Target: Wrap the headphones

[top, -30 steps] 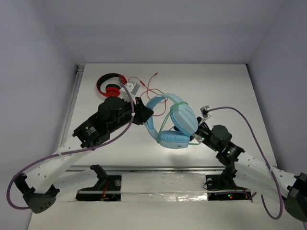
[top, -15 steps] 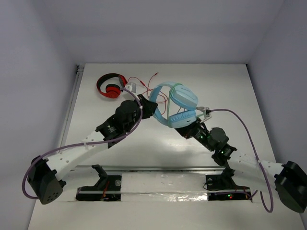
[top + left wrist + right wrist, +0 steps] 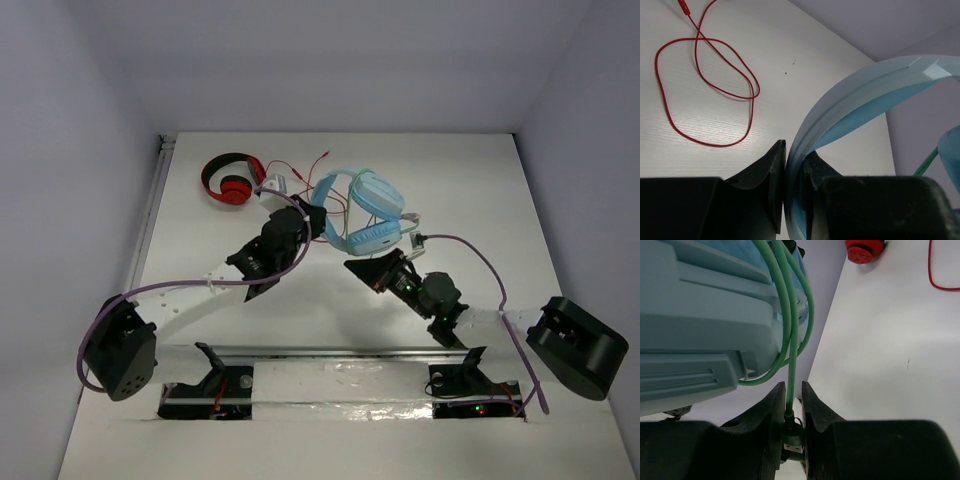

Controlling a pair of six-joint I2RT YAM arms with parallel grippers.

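Note:
The light blue headphones (image 3: 366,212) are held up between my two arms at the middle back of the table. My left gripper (image 3: 316,222) is shut on the wide blue headband (image 3: 860,92), which runs between its jaws in the left wrist view (image 3: 794,167). My right gripper (image 3: 392,250) is below the ear cups. In the right wrist view it (image 3: 793,396) is shut on the thin green cable (image 3: 792,335) just above the plug (image 3: 794,435). The cable loops around an ear cup (image 3: 705,325).
Smaller red-and-black headphones (image 3: 230,178) lie at the back left, their red cable (image 3: 315,170) trailing right on the table and looping in the left wrist view (image 3: 705,85). A red ear pad (image 3: 863,251) shows in the right wrist view. Walls close the back and sides.
Both arms have stretched away from their bases and carried the headphones toward the back of the table. Both grips are unchanged.

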